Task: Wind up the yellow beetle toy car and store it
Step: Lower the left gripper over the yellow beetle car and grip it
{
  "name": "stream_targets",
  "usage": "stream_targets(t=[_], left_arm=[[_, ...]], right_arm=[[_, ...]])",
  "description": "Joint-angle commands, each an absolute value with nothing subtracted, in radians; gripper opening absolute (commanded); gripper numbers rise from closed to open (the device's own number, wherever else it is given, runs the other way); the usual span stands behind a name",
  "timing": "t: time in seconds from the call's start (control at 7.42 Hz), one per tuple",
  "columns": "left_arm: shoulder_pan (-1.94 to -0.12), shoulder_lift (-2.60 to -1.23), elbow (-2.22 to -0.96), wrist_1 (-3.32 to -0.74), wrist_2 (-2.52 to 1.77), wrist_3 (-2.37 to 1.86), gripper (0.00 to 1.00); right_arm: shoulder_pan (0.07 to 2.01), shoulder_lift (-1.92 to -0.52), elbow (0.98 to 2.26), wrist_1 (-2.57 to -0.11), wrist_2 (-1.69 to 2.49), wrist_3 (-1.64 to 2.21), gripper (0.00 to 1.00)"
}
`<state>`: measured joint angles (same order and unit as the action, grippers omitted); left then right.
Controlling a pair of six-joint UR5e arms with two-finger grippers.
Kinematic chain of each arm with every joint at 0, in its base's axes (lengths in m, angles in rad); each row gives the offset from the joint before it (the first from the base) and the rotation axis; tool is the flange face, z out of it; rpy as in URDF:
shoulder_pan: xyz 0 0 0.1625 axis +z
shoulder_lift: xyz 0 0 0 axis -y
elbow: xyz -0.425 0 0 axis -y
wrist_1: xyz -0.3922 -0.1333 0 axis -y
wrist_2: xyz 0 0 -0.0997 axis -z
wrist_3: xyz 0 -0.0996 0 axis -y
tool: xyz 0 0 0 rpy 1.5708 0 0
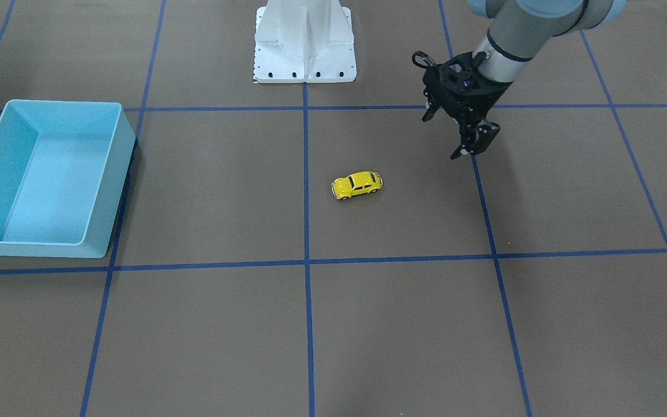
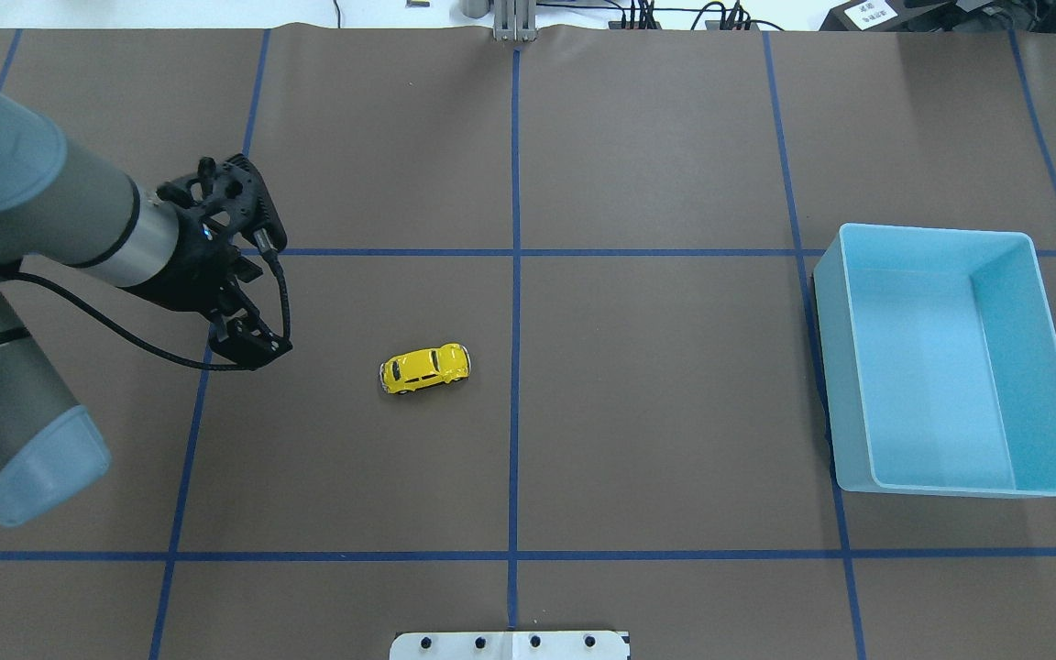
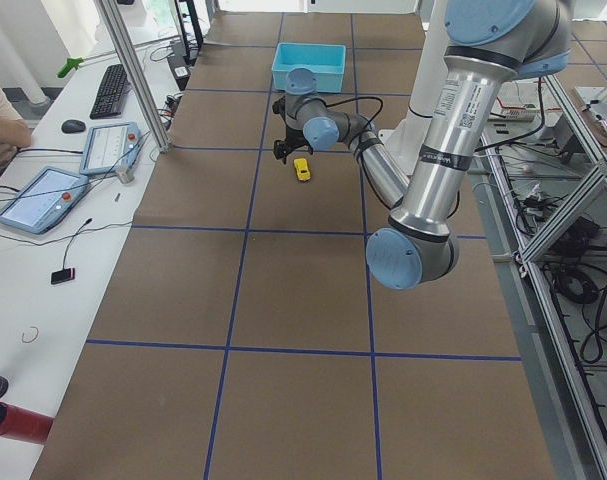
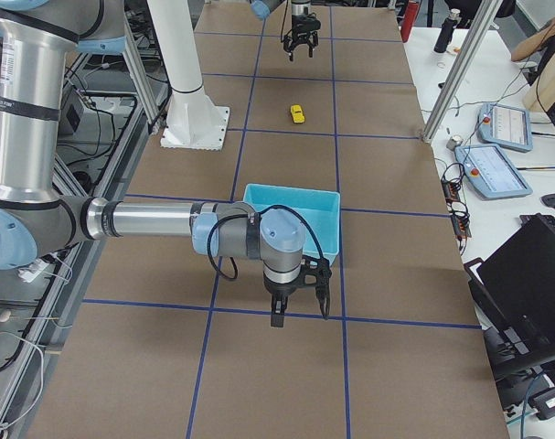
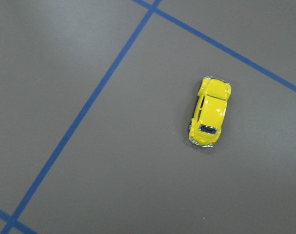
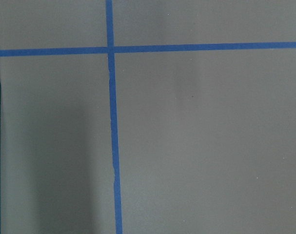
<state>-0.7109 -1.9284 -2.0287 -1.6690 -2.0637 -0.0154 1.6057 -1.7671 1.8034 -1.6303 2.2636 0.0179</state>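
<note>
Exterior right view puts our right gripper (image 4: 302, 317) nearest, hovering over the desk (image 4: 387, 366) just beside the light blue bin (image 4: 291, 191); its jaws stand wide open. Beyond the bin, the yellow beetle toy car (image 4: 297, 113) sits on its wheels on the desk. Farthest, our left gripper (image 1: 442, 134) hangs spread wide, near the car but apart. We judge nothing done yet: grasping, winding and storing all remain.

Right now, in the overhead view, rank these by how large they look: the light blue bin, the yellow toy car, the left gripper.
1. light blue bin, by far the largest
2. left gripper; it hangs nearer the camera, which enlarges it
3. yellow toy car, clearly the smallest
</note>
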Motion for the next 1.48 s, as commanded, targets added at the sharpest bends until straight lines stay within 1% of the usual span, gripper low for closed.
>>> stream_targets(t=[0.0,0.13,0.54,0.67,0.94,1.21,1.35], left_arm=[[-0.597,-1.994,-1.984,-1.66,-1.952,0.152,1.0],[-0.594,-2.034,-1.971,-1.561,-1.927,0.214,1.0],[-0.528,-2.121,-1.936,-1.398,-1.865,0.227,1.0],[-0.526,-2.162,-1.892,-1.394,-1.809,0.23,1.0],[-0.526,-2.248,-1.754,-1.393,-1.809,0.268,1.0],[-0.526,-2.325,-1.668,-1.371,-1.812,0.279,1.0],[-0.526,-2.338,-1.643,-1.373,-1.818,0.235,1.0]], right_arm=[[1.606,-1.775,1.809,-1.631,2.263,0.018,1.0],[1.606,-1.775,1.809,-1.631,2.263,0.018,1.0],[1.606,-1.775,1.81,-1.629,2.263,0.02,1.0],[1.606,-1.776,1.81,-1.631,2.261,0.021,1.0],[1.606,-1.778,1.809,-1.631,2.263,0.029,1.0],[1.606,-1.781,1.815,-1.629,2.263,0.029,1.0],[1.606,-1.784,1.819,-1.629,2.264,0.029,1.0]])
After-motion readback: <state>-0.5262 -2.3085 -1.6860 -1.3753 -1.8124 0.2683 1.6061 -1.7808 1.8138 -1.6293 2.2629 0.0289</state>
